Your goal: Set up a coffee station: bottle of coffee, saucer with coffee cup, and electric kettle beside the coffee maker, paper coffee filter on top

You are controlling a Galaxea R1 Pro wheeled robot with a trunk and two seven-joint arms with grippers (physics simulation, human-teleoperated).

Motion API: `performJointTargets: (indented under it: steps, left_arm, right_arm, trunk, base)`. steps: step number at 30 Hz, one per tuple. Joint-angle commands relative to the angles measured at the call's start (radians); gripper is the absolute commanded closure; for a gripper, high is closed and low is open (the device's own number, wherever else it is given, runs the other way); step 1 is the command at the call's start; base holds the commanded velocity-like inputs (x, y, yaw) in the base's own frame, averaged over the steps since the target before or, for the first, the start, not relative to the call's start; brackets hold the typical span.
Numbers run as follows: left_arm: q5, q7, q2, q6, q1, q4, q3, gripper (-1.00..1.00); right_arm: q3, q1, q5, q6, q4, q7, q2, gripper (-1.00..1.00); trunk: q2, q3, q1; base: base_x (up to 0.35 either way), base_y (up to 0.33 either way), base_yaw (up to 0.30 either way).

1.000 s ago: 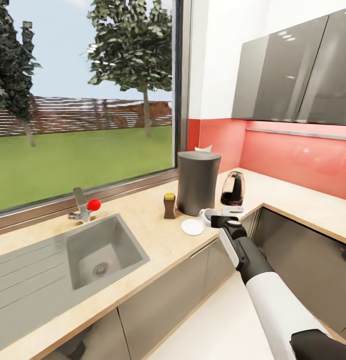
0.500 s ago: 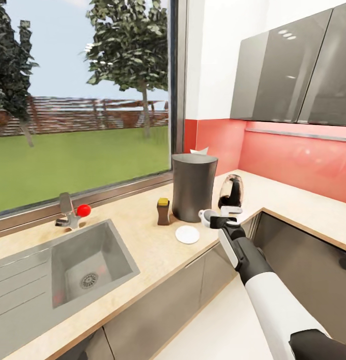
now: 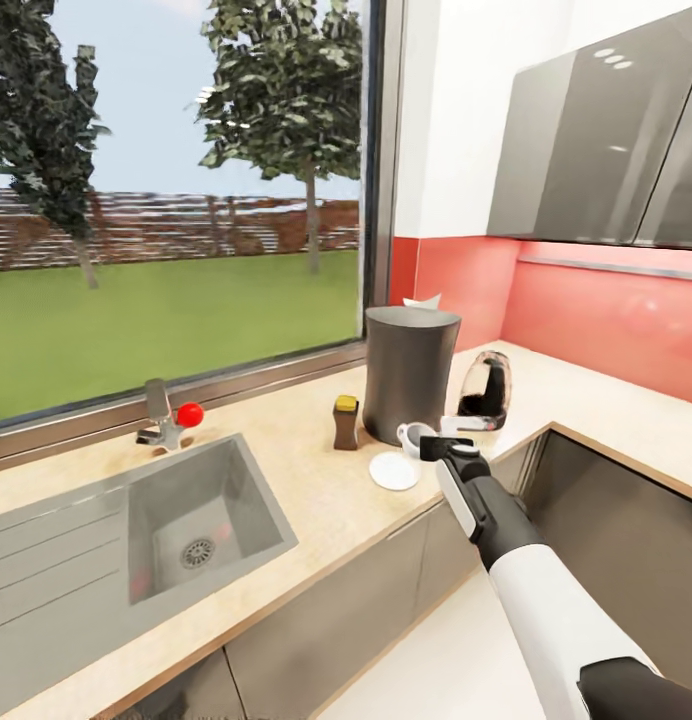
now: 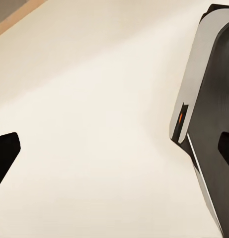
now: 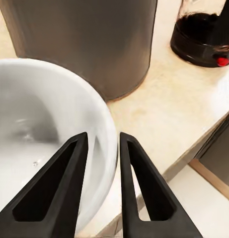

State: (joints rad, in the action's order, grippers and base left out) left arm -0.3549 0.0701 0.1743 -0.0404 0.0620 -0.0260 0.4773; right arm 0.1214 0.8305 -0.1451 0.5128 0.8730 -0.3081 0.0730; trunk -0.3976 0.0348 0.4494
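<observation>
right pincer (image 5: 100,186) clamping the coffee cup (image 5: 44,144) rim | cup lifting off worktop (image 3: 316,490), drifting toward saucer (image 3: 394,470) | left pincer: can't tell

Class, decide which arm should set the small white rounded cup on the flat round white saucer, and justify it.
Right: its end effector already pinches the white cup's rim beside the saucer; the left end effector faces bare floor.
</observation>
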Motion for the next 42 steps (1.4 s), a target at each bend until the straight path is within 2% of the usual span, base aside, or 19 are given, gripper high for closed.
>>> performJointTargets:
  steps: [1,12,20,29,42]
  left_arm:
    - [-0.01,0.002,-0.001,-0.004,0.001,-0.001,0.008,-1.0]
    - [-0.01,0.001,-0.001,-0.005,0.001,0.0,0.009,-1.0]
    - [-0.011,0.002,-0.001,-0.005,0.001,0.0,0.01,-1.0]
    - [-0.011,0.002,-0.002,-0.006,0.001,0.0,0.009,-1.0]
    - [-0.012,0.0,-0.003,-0.006,0.001,0.001,0.009,-1.0]
  right_arm:
    - [0.003,0.001,-0.011,0.003,-0.004,-0.008,-0.001,1.0]
    - [0.003,0.001,-0.009,0.001,-0.029,-0.008,-0.001,1.0]
    - [0.0,0.001,-0.008,0.001,-0.129,-0.006,-0.01,1.0]
    - [0.0,0.001,-0.007,-0.004,-0.196,-0.006,-0.012,1.0]
    - [0.001,0.001,-0.007,-0.006,-0.21,-0.006,-0.01,1.0]
  trunk:
    - [-0.002,0.003,0.001]
    - [-0.002,0.01,0.001]
    - [-0.002,0.01,0.001]
    - [-0.002,0.01,0.001]
    - [-0.002,0.01,0.001]
  base:
    - [0.01,0.0,0.239]
    - [0.041,-0.008,0.209]
    - [0.095,-0.046,0.015]
    - [0.107,-0.055,0.0]
    - [0.091,-0.051,0.0]
